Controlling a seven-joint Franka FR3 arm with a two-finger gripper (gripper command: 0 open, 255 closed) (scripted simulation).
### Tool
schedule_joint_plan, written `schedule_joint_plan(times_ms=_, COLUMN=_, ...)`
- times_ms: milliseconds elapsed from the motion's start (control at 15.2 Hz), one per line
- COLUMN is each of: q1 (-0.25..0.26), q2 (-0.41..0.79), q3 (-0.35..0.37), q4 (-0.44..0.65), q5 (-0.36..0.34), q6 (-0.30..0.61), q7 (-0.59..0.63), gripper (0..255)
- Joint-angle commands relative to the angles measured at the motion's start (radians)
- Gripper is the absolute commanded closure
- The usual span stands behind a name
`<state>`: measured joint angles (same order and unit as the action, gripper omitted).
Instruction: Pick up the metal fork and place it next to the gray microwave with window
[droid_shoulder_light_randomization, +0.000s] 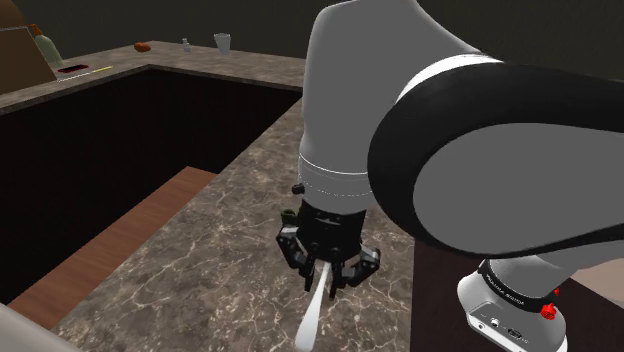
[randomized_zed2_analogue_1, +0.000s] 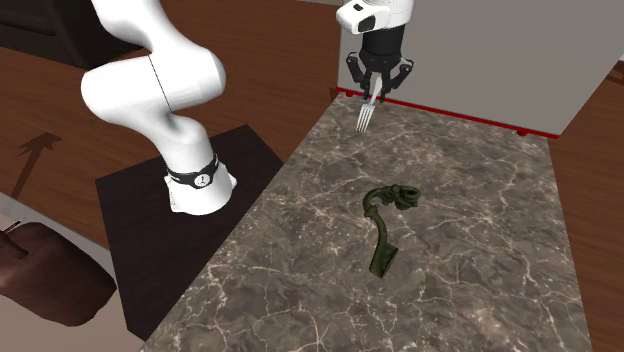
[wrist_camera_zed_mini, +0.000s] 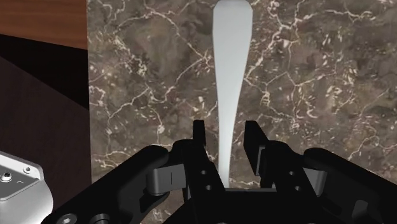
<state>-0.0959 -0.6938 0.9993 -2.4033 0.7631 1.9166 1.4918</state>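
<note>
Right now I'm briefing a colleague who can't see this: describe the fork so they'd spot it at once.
Find the brown marbled counter, then the black gripper above it. The fork is the slim pale piece clasped between its fingers, unlike the dark green twisted object lying flat on the counter.

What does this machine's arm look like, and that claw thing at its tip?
The arm is smooth, rounded white tubing with black bands at the joints and small red marks near its base. The end effector is all black, with two short fingers.

The claw (wrist_camera_zed_mini: 226, 132) clasps a pale fork (wrist_camera_zed_mini: 229, 76) over the marbled countertop (wrist_camera_zed_mini: 146, 83).
</note>
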Motion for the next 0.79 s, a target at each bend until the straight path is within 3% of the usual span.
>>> schedule_joint_plan(times_ms=0, q1=-0.003, q2=0.007, q3=0.018, q4=-0.017, q5=0.01, q6=0.026, q7=-0.006, gripper=255)
schedule_joint_plan(times_ms=726, q1=-0.047, q2=0.074, q3=0.146, q4=-0.094, q5=0.068, q6=0.186, q7=-0.038, gripper=255)
